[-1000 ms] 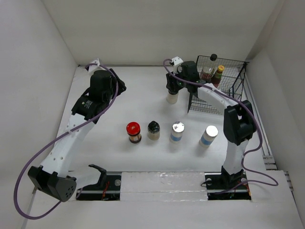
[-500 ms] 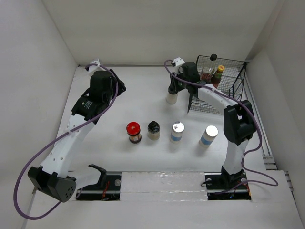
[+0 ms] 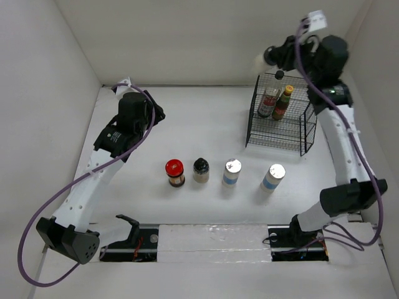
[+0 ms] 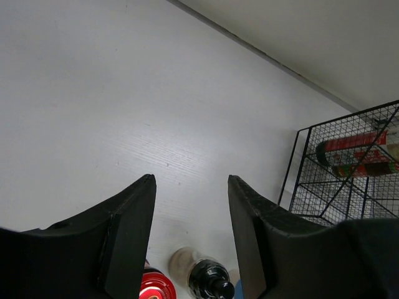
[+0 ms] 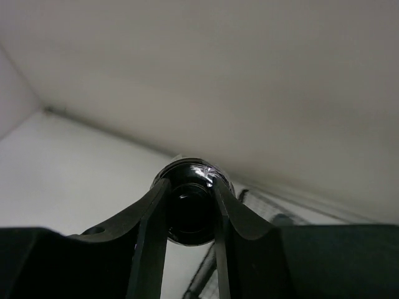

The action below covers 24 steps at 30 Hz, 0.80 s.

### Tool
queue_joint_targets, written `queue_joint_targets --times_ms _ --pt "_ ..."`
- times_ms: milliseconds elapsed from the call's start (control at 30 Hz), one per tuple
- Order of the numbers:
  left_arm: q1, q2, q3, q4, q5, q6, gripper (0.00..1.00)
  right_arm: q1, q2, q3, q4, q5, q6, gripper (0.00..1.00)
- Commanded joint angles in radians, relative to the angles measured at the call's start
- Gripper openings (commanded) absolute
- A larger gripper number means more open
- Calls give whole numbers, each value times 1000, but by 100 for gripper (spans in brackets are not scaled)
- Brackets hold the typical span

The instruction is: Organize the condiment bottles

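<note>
My right gripper is shut on the black cap of the cream black-capped bottle and holds it high, above the far left corner of the black wire basket. Two tall sauce bottles stand inside the basket. On the table stand, in a row, the red-lidded jar, the black-capped jar and two silver-topped blue-banded shakers. My left gripper is open and empty, above the table at the back left.
White walls close in the table at the back and both sides. The basket also shows at the right of the left wrist view, with the red-lidded jar and the black-capped jar at its bottom edge.
My right gripper has lifted the cream bottle off the table left of the basket and carried it up and right, over the basket's far corner. The left arm has not moved.
</note>
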Motion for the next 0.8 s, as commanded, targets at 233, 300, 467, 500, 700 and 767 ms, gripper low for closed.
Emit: queue_joint_targets --times_ms 233,300,467,500,700,767 --pt "-10 5 13 28 -6 13 46 -309 -25 149 0 -84 38 0" --pt "-10 5 13 28 -6 13 46 -362 -12 149 0 -84 38 0" --pt "-10 5 13 28 -6 13 46 -410 26 113 0 -93 38 0" --pt "-10 5 22 28 -6 13 46 -421 26 94 0 -83 38 0" --pt "-10 5 22 28 3 13 46 -431 72 37 20 -73 29 0" --pt "-10 14 22 28 3 13 46 -441 81 20 42 -64 28 0"
